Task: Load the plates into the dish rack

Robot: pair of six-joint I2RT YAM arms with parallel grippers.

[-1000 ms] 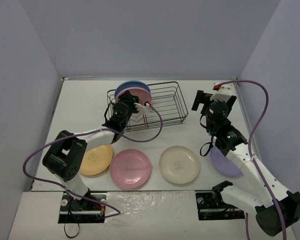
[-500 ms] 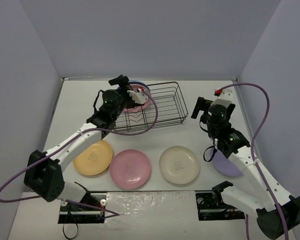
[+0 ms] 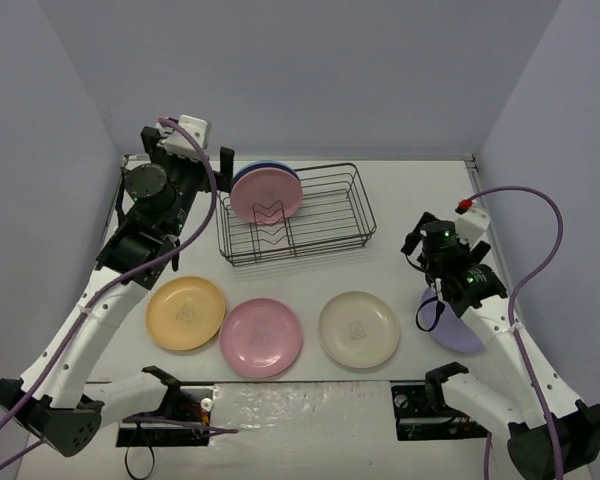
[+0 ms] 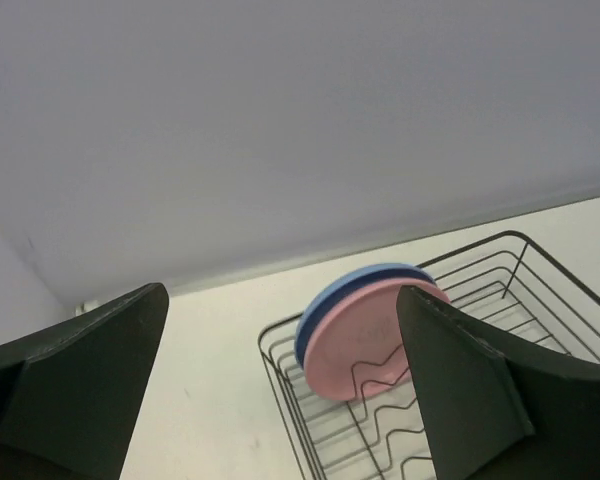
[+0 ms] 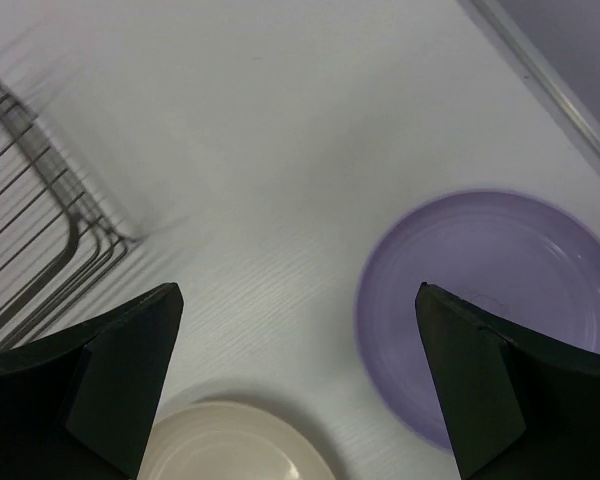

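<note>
1. Left wrist view: the left gripper [image 4: 282,293] has its jaws spread wide with nothing between them. A second ago they were down at the rack against the pink plate's rim.
2. Past those open fingers, the racked pink plate [image 4: 365,335] stands on edge with the blue plate [image 4: 345,285] right behind it, and the two look as if they touch. Both sit at the 9 o'clock end of the dish rack [image 3: 330,215].
3. From the top external camera, the left arm has lifted and swung back to about 10 o'clock on the table [image 3: 400,200]. It is now well apart from the rack it was leaning over.
4. Right wrist view: the right gripper [image 5: 298,290] is fully released as well and holds nothing, the same as a second ago.
5. Below it, the purple plate [image 5: 500,300] lies flat at about 4 o'clock on the table. The cream plate [image 5: 230,445] just shows at the bottom edge of that view.
6. Since the earlier frames the right wrist has come down and nearer, from about 2 o'clock to hang by the purple plate's rim. The arm covers part of that plate from above.
7. The near row has not moved. The yellow-orange plate [image 3: 185,312], the second pink plate [image 3: 261,337] and the cream plate lie flat from 8 o'clock to 5 o'clock.
8. The rest of the rack, toward 3 o'clock, holds no plates.
</note>
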